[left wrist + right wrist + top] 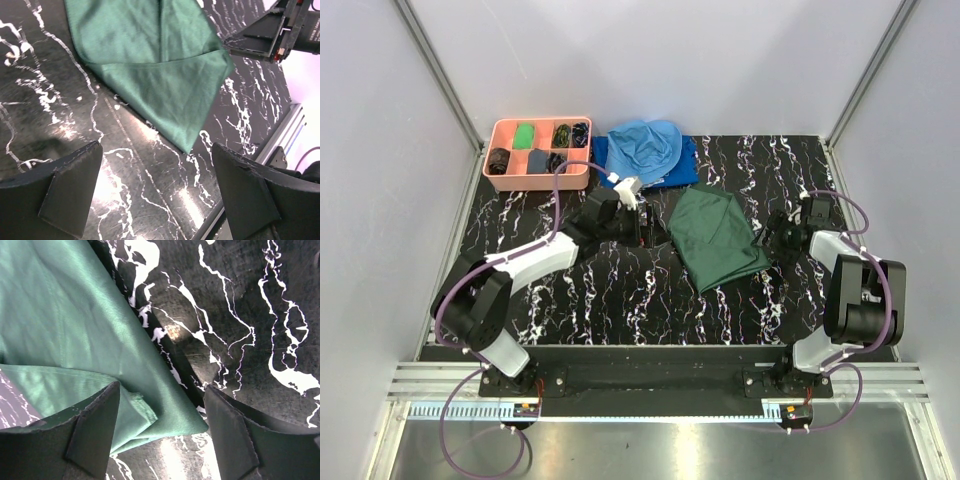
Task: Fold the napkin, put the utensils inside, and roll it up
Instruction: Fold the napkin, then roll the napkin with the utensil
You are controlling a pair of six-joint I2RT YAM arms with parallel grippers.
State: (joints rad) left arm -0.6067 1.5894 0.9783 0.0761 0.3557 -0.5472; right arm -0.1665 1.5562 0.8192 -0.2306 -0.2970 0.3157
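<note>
The dark green napkin (715, 235) lies folded on the black marbled table, right of centre. My left gripper (645, 228) hovers just off its left side, open, with only bare table between its fingers (156, 165); the napkin's pointed corner (155, 65) lies ahead of them. My right gripper (770, 240) is at the napkin's right edge, open, and a layered corner of the napkin (65, 325) lies between its fingers (161, 405) without being pinched. The utensils are out of view in every frame.
A pink compartment tray (540, 122) with small dark and green items stands at the back left. A light blue cloth (645, 148) lies on a royal-blue cloth (685, 165) behind the napkin. The table's metal front rail (285, 135) runs close by.
</note>
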